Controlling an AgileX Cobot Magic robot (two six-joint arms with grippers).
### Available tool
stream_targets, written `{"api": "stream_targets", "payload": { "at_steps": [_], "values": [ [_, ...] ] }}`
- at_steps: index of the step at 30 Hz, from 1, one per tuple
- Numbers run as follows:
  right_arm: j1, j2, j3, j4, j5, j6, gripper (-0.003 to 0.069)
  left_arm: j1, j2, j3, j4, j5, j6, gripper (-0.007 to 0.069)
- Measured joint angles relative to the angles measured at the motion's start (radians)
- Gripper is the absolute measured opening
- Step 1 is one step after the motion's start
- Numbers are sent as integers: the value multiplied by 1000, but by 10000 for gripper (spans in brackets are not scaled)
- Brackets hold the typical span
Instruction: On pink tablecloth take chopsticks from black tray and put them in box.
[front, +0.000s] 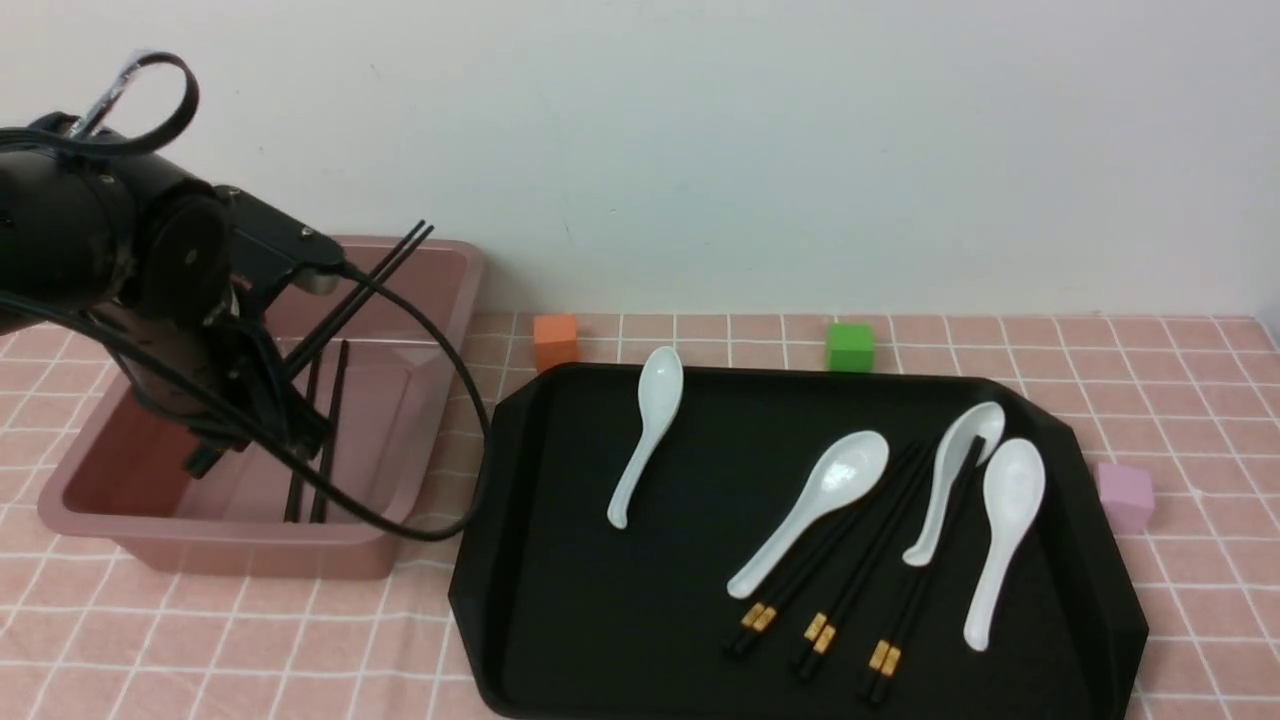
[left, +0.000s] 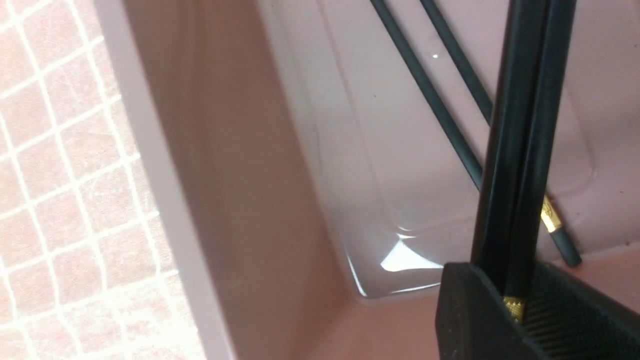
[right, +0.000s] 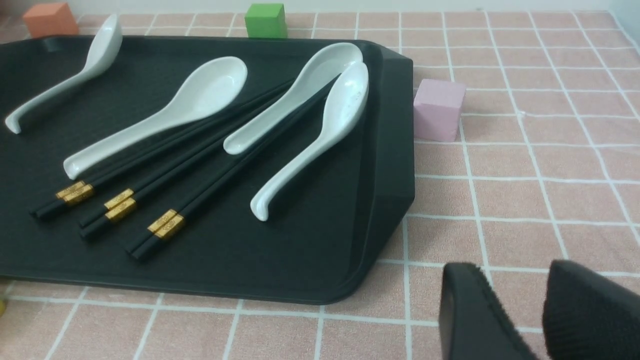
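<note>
My left gripper (front: 262, 425) is low inside the mauve box (front: 240, 550) and is shut on a pair of black chopsticks (front: 385, 265) that slant up over the box's far rim. In the left wrist view the jaws (left: 515, 305) clamp this pair (left: 515, 150) at its gold band. Another pair (front: 330, 440) lies on the box floor (left: 430, 95). Three more pairs (front: 850, 560) lie on the black tray (front: 560, 600), among white spoons. My right gripper (right: 520, 300) is open and empty over the pink tablecloth (right: 525, 200), just off the tray's corner (right: 300, 260). It is out of the front view.
Several white spoons (front: 650, 420) lie on the tray, some beside the chopsticks (right: 200, 150). An orange cube (front: 555, 340) and a green cube (front: 850, 346) stand behind the tray, a pink cube (front: 1125, 495) to its right. My left arm's cable (front: 420, 530) loops over the box rim.
</note>
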Motion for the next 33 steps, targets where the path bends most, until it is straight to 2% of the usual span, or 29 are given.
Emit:
{"api": "stream_targets", "payload": {
  "at_steps": [4,7,12,15,17,20,23,24,25,26,31,32,33],
  "values": [
    [0,0,0,0,0,0,240,0,24,0,2,-10,0,141],
    [0,0,0,0,0,0,240,0,35,0,2,-12,-16,196],
    [0,0,0,0,0,0,240,0,35,-14,29,-2,-158,345],
    [0,0,0,0,0,0,240,0,28,-32,35,33,-252,391],
    [0,0,0,0,0,0,240,0,4,-34,16,46,-296,393],
    [0,0,0,0,0,0,240,0,-73,-34,-41,52,-334,348],
    [0,0,0,0,0,0,240,0,-286,18,-142,8,-322,153],
    [0,0,0,0,0,0,240,0,-299,18,-147,2,-320,140],
    [0,0,0,0,0,0,240,0,-431,77,-190,-55,-310,43],
    [0,0,0,0,0,0,240,0,-505,119,-213,-94,-307,0],
    [0,0,0,0,0,0,240,0,-790,330,-305,-245,-297,-13],
    [0,0,0,0,0,0,240,0,-892,442,-337,-297,-297,-13],
    [0,0,0,0,0,0,240,0,-904,442,-340,-304,-297,-13]
  ]
}}
